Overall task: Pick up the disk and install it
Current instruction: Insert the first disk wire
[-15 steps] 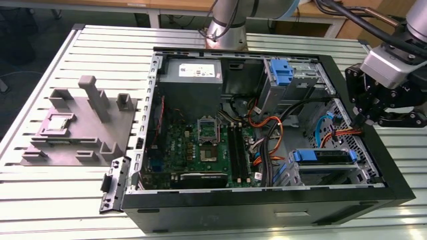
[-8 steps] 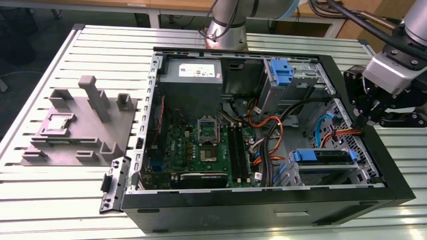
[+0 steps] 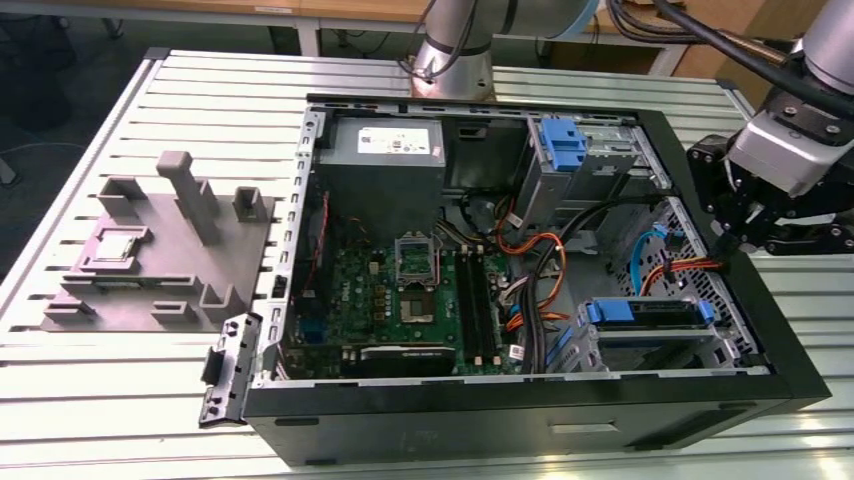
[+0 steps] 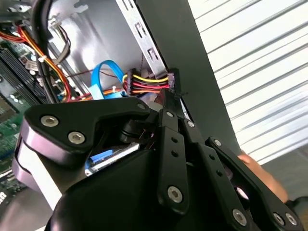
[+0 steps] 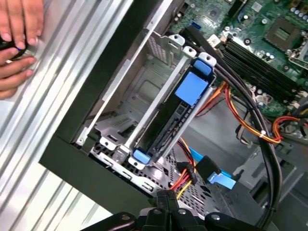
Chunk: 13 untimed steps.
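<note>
Disk [image 5: 185, 103] sits edge-up in the drive cage [image 5: 144, 86] at the case [image 3: 747, 290] corner, blue rails along its sides. Gripper [image 3: 731, 235] hovers over the case's edge on the exterior view's right; jaws shut. Judge disk rigid, dense, shock-sensitive: grip by the rails. Tight room: cage walls close, cables [image 5: 250, 130] just beside. A hand [image 5: 17, 41] rests outside the case.

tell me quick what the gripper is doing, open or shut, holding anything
Gripper: at the open computer case, by the side on the exterior view's right; shut; whether it holds anything cannot be told.
</note>
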Available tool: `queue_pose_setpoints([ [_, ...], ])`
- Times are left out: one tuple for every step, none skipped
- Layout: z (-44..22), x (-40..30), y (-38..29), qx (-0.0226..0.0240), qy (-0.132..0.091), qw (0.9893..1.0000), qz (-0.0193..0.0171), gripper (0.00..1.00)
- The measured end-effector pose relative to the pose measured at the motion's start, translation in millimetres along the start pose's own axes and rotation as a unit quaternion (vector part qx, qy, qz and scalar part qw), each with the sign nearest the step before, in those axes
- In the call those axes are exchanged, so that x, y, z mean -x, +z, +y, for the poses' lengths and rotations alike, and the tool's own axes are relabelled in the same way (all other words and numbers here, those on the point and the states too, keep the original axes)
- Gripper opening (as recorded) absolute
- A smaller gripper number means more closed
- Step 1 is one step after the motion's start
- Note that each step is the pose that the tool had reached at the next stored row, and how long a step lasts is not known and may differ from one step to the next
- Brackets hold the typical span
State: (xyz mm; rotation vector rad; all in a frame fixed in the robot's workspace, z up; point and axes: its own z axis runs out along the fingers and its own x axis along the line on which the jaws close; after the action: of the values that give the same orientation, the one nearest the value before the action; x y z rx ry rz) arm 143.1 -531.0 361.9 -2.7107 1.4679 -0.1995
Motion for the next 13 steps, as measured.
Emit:
queue_pose_setpoints([
  [-0.2, 0.3, 0.0, 0.0019, -0.001, 1.0, 0.0034, 0.1],
  [-0.2, 0.4, 0.1, 0.0027, -0.002, 1.0, 0.0048, 0.1],
  [-0.1, 0.4, 0.2, 0.003, -0.003, 1.0, 0.0054, 0.1],
  [-0.1, 0.3, 0.1, 0.003, -0.006, 1.0, 0.0054, 0.1],
  [-0.2, 0.3, 0.0, 0.0025, -0.012, 0.9999, 0.0049, 0.1],
  [-0.2, 0.4, 0.0, 0.0017, -0.02, 0.9998, 0.004, 0.1],
  [-0.2, 0.4, 0.1, 0.0008, -0.03, 0.9996, 0.003, 0.1],
  [-0.2, 0.4, 0.2, 0.0, -0.038, 0.9993, 0.0021, 0.1],
  [-0.2, 0.4, 0.2, -0.0009, -0.046, 0.999, 0.0014, 0.1],
  [-0.1, 0.4, 0.3, -0.0019, -0.053, 0.9986, 0.0007, 0.1],
  [-0.1, 0.4, 0.3, -0.003, -0.06, 0.9982, 0.0003, 0.1],
  [-0.1, 0.5, 0.3, -0.0043, -0.067, 0.9977, 0.0001, 0.1],
  [-0.1, 0.5, 0.4, -0.0059, -0.074, 0.9972, 0.0002, 0.1],
])
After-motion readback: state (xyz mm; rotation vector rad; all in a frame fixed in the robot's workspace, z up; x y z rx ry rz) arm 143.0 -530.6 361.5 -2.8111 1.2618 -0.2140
